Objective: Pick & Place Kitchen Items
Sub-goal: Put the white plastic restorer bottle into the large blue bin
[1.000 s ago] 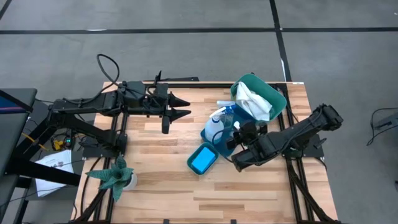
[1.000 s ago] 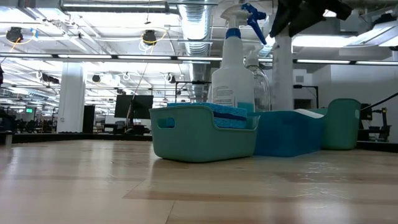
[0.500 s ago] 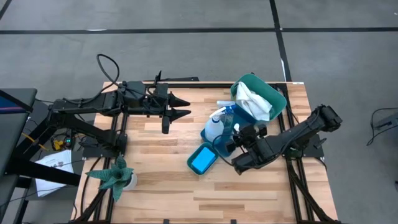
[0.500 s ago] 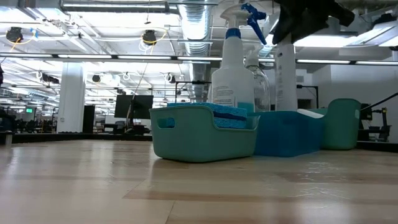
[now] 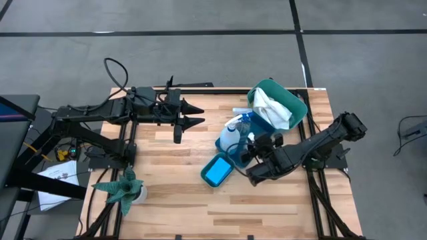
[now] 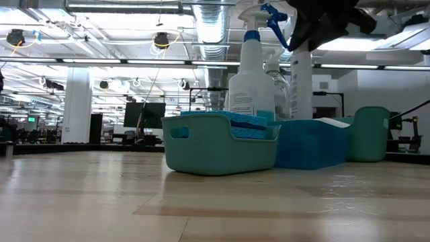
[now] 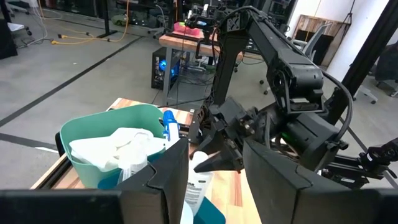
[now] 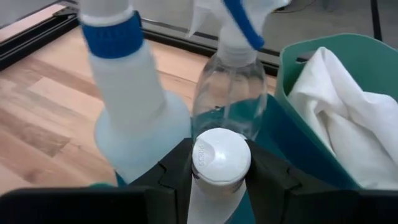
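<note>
My right gripper [image 5: 255, 143] is shut on a small white bottle [image 6: 300, 84] and holds it over a blue bin [image 6: 312, 144]. In that bin stand a white spray bottle with a blue trigger [image 6: 252, 74] and a clear plastic bottle [image 8: 230, 99]. A teal bin [image 6: 215, 151] in front holds blue sponges [image 5: 217, 171]. A white cloth [image 5: 273, 107] lies in a green bin [image 5: 297, 100] at the far right. My left gripper [image 5: 199, 114] hangs open above the far left of the table, apart from all of these. My right gripper pinches the small white bottle between its two fingers just below the round white cap [image 8: 219, 186]. The fingers slant down at it from the table's right side. The bottle stands upright [image 6: 300, 94]. The blue bin's wall hides its lower end.
A green spiky plant [image 5: 123, 189] stands near the table's near left corner. Bare wood lies across the table's near side and left half. The three bins crowd together at the centre right.
My right gripper has sunk a little with the small white bottle, toward the blue bin beside the spray bottle. The bottle stays upright.
</note>
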